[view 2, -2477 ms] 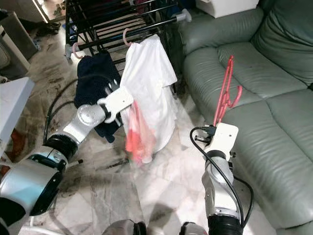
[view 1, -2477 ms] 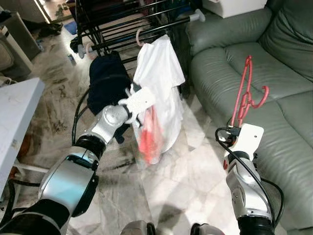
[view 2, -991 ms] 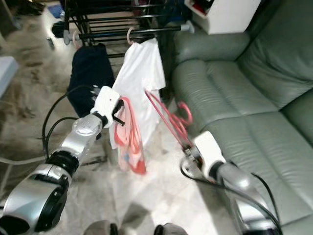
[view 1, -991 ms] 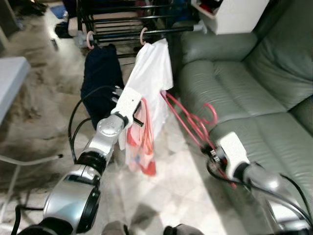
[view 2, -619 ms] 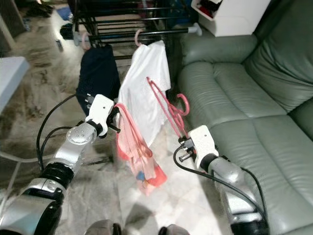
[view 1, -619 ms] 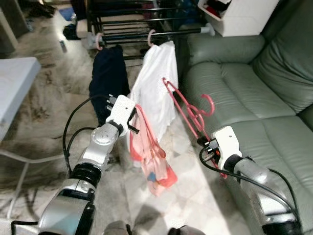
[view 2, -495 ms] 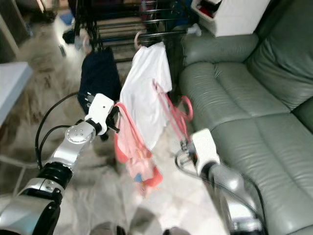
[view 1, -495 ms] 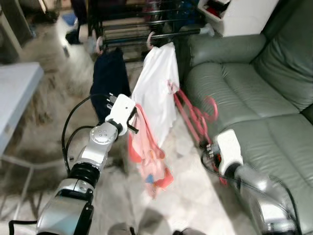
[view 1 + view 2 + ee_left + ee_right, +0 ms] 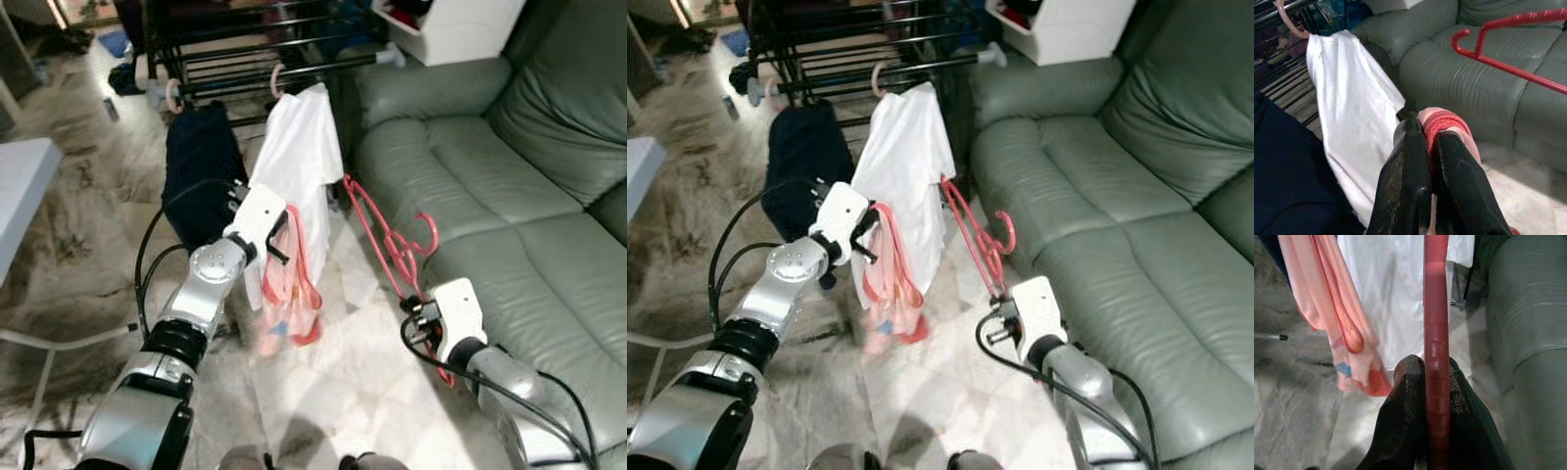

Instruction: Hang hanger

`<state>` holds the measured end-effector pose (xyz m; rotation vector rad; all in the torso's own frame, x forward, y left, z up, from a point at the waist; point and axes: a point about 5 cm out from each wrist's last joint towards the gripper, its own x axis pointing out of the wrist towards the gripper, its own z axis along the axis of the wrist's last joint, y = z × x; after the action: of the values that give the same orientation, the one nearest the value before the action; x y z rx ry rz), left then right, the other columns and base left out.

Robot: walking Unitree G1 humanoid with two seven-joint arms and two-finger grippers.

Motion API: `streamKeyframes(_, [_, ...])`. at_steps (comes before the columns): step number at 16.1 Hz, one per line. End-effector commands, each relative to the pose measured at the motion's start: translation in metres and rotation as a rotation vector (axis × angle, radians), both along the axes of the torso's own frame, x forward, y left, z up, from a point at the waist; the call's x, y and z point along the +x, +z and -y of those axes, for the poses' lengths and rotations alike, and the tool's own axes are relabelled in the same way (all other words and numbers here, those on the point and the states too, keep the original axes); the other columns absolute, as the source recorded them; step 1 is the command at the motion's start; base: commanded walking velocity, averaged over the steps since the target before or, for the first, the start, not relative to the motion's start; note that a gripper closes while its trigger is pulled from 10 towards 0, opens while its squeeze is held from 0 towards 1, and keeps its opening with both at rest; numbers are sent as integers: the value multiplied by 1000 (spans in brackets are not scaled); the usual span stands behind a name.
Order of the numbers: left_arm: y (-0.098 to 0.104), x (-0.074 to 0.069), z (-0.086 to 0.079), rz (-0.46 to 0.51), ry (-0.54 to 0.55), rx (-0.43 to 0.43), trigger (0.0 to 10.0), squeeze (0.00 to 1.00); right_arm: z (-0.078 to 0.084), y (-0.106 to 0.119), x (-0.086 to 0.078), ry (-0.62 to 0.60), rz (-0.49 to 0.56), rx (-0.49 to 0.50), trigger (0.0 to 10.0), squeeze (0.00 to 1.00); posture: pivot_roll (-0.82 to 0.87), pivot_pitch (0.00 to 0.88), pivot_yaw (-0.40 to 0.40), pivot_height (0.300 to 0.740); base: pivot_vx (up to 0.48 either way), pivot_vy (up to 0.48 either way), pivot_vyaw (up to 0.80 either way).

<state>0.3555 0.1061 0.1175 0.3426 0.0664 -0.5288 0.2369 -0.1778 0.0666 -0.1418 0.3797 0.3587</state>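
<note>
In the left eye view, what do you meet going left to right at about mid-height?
White table edge → dark garment → white shirt → red hanger → green sofa.

A white shirt (image 9: pixel 299 162) and dark garment (image 9: pixel 199 171) crowd the rack rail (image 9: pixel 323 67); sofa (image 9: pixel 490 176) flanks right.

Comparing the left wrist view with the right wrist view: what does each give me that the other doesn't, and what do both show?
Left wrist: the left gripper shut on the pink garment, the pink hook of the shirt's hanger on the rack, the dark garment, and the red hanger seen in part across the sofa.

Right wrist: the right gripper shut on the red hanger's bar, the pink garment hanging full length, and the marble floor.

Both: the white shirt and the green sofa.
</note>
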Motion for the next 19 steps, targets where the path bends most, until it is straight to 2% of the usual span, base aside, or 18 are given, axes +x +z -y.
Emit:
streamKeyframes(1, [4,0,0,12,-8,14,10000,0,-4,6,5,9,17,20,10000,0,-89,3,48,740,0,0,0])
streamKeyframes(4, [3,-2,0,8,-21,2,10000,0,-10,7,6,32,22,12,10000,0,-82,7,42,740,0,287,-800])
streamKeyframes(5, [3,-4,2,4,-44,-2,10000,0,-14,5,3,99,44,-76,10000,0,-79,15,46,740,0,379,-800])
streamKeyframes(7, [3,-5,4,8,-55,3,10000,0,-16,4,3,90,37,-56,10000,0,-79,15,46,740,0,480,-800])
streamKeyframes(11, [5,-6,5,18,-69,9,10000,0,-19,5,1,94,43,-48,10000,0,-77,21,52,740,0,403,0])
streamKeyframes(15, [9,-9,9,99,-110,86,10000,0,-17,4,1,99,46,-62,10000,0,-73,18,49,740,0,0,0])
streamKeyframes(17, [7,-7,8,110,-68,125,10000,0,-16,4,1,95,43,-74,10000,0,-73,18,47,740,0,0,0])
streamKeyframes(19, [10,1,4,112,26,147,10000,0,-14,3,-1,102,31,-89,10000,0,-73,25,49,740,0,0,0])
